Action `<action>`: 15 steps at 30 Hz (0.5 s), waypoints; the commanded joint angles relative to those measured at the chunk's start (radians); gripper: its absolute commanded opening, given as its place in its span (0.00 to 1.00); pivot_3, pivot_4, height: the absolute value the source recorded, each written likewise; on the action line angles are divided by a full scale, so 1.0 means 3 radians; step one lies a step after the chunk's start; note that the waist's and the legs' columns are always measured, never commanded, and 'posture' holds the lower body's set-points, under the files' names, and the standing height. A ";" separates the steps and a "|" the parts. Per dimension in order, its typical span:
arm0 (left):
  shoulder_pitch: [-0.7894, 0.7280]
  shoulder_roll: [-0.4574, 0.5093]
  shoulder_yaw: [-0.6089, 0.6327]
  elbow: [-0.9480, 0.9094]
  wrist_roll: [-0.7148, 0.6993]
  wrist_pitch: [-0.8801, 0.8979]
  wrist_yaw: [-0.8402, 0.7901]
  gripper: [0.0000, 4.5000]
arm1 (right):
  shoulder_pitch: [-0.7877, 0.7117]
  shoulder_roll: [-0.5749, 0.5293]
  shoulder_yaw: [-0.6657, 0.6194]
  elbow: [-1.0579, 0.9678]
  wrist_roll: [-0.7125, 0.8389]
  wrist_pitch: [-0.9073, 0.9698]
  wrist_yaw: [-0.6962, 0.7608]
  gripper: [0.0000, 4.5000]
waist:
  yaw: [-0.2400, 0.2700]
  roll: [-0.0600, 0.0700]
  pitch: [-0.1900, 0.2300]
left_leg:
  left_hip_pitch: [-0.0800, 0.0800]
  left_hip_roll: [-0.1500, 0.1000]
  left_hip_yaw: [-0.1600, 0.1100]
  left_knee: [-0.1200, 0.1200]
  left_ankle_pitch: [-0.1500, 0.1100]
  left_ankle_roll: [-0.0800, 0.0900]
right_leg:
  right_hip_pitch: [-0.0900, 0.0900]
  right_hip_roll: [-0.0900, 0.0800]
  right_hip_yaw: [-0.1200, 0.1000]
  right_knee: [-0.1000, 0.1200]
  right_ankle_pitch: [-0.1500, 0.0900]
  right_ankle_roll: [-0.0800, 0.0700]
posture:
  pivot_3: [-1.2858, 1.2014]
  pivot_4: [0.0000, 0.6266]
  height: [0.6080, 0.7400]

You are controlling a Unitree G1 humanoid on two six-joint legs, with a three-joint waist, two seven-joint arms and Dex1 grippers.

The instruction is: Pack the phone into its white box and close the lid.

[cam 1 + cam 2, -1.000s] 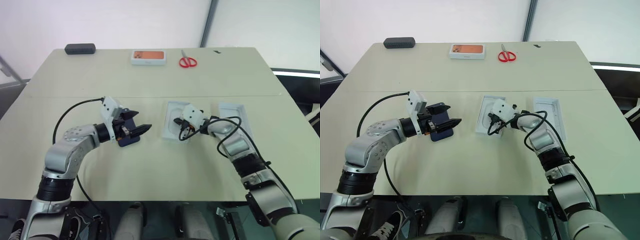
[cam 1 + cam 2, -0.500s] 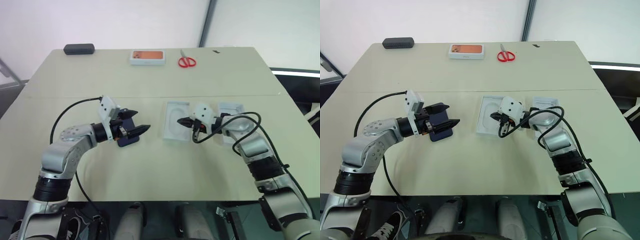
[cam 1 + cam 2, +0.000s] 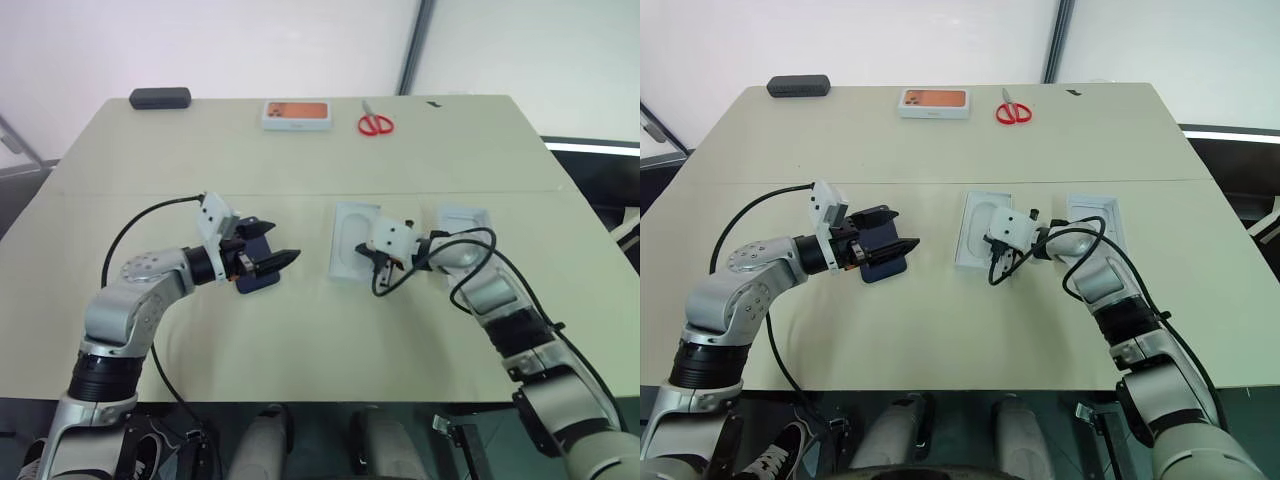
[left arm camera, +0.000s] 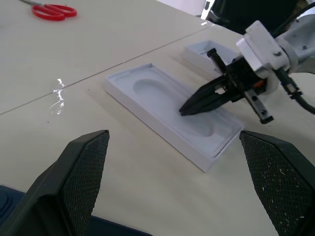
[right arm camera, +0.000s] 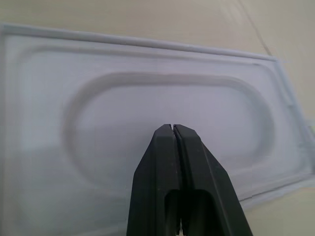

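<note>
The white box (image 3: 354, 243) is holding a white insert with oval recess (image 4: 172, 105); the closed right pincer (image 5: 173, 129) has shifted back over it; the left pincer (image 3: 272, 253), wide, is poising over the phone (image 3: 257, 279).

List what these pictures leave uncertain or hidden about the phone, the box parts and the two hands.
- Phone: mostly covered by the left hand in the head views; it is not gripped but lying on the table.
- Right hand, shut: whether its tip touches the white tray with the oval recess cannot be told.
- Second white shell: partly behind the right arm and cable.
- White-and-orange box: print too small.
</note>
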State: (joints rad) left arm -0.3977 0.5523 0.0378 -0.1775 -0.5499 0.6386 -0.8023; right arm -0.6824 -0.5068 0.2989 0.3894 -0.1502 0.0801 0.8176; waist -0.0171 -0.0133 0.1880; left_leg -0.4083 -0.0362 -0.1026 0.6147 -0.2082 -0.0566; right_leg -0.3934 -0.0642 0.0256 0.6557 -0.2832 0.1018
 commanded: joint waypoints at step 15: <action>-0.0019 0.0187 0.0673 0.0298 -0.0256 0.0753 0.0549 1.00 | -0.0168 0.0466 -0.0310 -0.0443 0.0548 0.0337 0.0001 0.01 | -0.0041 0.0001 0.0001 | 0.0000 0.0001 -0.0013 -0.0002 0.0000 0.0000 | -0.0005 0.0003 0.0001 0.0003 0.0000 0.0000 | 0.52 0.24 1.00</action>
State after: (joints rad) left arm -0.3967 0.5938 0.1761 -0.0863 -0.5878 0.8182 -0.6638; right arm -0.7030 -0.3824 0.2172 0.2968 0.0054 0.1805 0.8339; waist -0.0292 -0.0129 0.1882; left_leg -0.4084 -0.0358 -0.1067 0.6142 -0.2083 -0.0566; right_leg -0.3949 -0.0632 0.0257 0.6568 -0.2831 0.1019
